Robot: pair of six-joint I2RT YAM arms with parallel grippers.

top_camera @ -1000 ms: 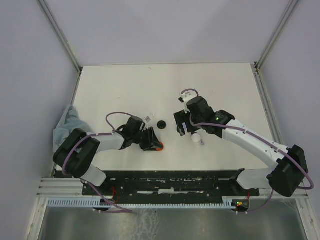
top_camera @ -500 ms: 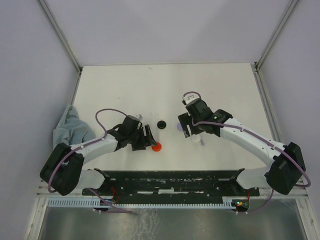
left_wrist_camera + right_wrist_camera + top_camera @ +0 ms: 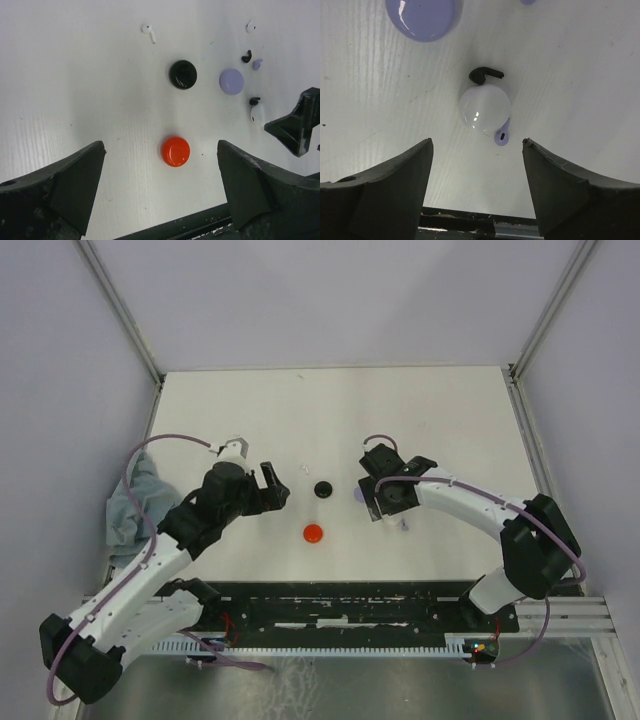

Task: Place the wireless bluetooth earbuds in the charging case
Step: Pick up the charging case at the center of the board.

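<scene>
Filling the middle of the view, the worktop (image 3: pixel 430 410) lay bare over its far half, leaving wide room toward the far edge and both far corners. A crumpled cloth (image 3: pixel 130 502) sat at the left edge, close beside the left arm, and was probably the only snag for that arm's swing. The left tool (image 3: pixel 273 486) hung spread and empty between the left edge and the middle, apparently parked clear of the cluster. The right tool (image 3: pixel 384 502) stood with jaws apart, gripping nothing, over the white case (image 3: pixel 484 107), likely lining up on the buds there.

The red case (image 3: pixel 175 151) lay nearest the near edge, with the black case (image 3: pixel 182 74) and lavender case (image 3: pixel 231 81) beyond it. Whether any stood open could not be told.

Smallest, the earbuds (image 3: pixel 246 56) lay loose on the worktop. A black earbud (image 3: pixel 485 74) touched the white case's rim, a lavender earbud (image 3: pixel 502 135) sat tucked against its other side, and a white earbud (image 3: pixel 148 31) lay alone toward the far edge.
</scene>
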